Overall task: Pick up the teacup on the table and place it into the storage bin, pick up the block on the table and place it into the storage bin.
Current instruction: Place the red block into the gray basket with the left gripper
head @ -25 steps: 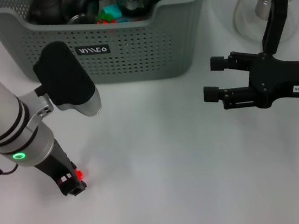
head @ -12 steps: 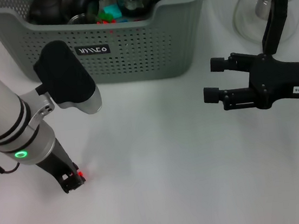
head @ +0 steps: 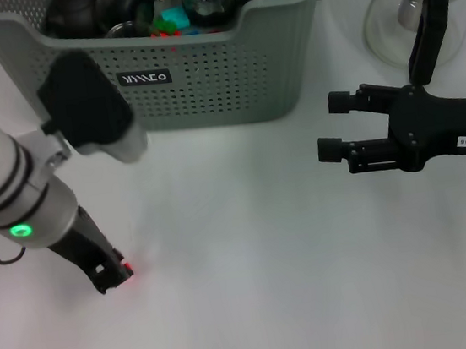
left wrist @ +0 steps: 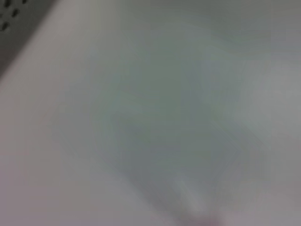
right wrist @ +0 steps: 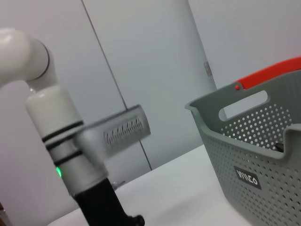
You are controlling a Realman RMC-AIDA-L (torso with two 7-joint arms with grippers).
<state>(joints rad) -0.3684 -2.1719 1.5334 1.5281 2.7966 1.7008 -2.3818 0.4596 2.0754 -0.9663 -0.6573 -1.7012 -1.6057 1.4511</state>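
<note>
Fingers of the left gripper [head: 114, 277], low at 8 o'clock, were seemingly clamped on a small red block [head: 124, 270], though not certainly. Right gripper [head: 329, 125] fingers were held apart at 3 o'clock. Teapots were seen inside the storage bin [head: 229, 73] at 12 o'clock; the block's transfer was judged outstanding.

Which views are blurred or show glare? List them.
Left wrist view: wholly out of focus, only a dark corner of the storage bin readable. Head view: left arm smeared by motion, red glow at the left gripper. Right wrist view: sharp, no glare.
</note>
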